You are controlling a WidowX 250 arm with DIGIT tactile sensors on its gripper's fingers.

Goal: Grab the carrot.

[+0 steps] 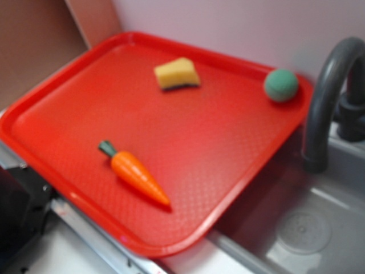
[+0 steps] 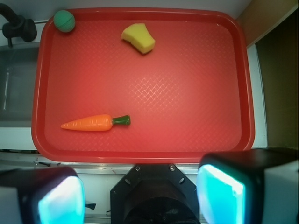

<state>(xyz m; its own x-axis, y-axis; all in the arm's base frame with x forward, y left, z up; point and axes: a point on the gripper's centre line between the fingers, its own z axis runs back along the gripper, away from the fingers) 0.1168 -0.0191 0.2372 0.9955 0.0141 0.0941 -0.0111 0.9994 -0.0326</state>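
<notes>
**Carrot lay free on the tray, gripper open and well away**

When you looked at this moment, the carrot (image 2: 89,123) was lying flat on the red tray (image 2: 187,93), in the part of the tray nearer to the robot. In the wrist view its pointed tip was directed to the left and its dark green stem to the right — the whole body was almost parallel to the near rim of the tray. In the exterior view you could see it with the stem up-left and the tip down-right.

The gripper (image 2: 140,196) was at the bottom edge of the wrist view, outside the near rim of the tray. Its two fingers (image 2: 219,193) were spread wide, with nothing between them. They touched no object, and the carrot was well apart from them.

The yellow sponge (image 2: 138,38) rested near the far rim of the tray, and the green ball (image 2: 64,21) was in the far corner, on the side of the dark faucet (image 1: 328,103). Both were well apart from the carrot. Beside the tray there was a grey sink (image 1: 308,228) — the faucet stood at its edge.
</notes>
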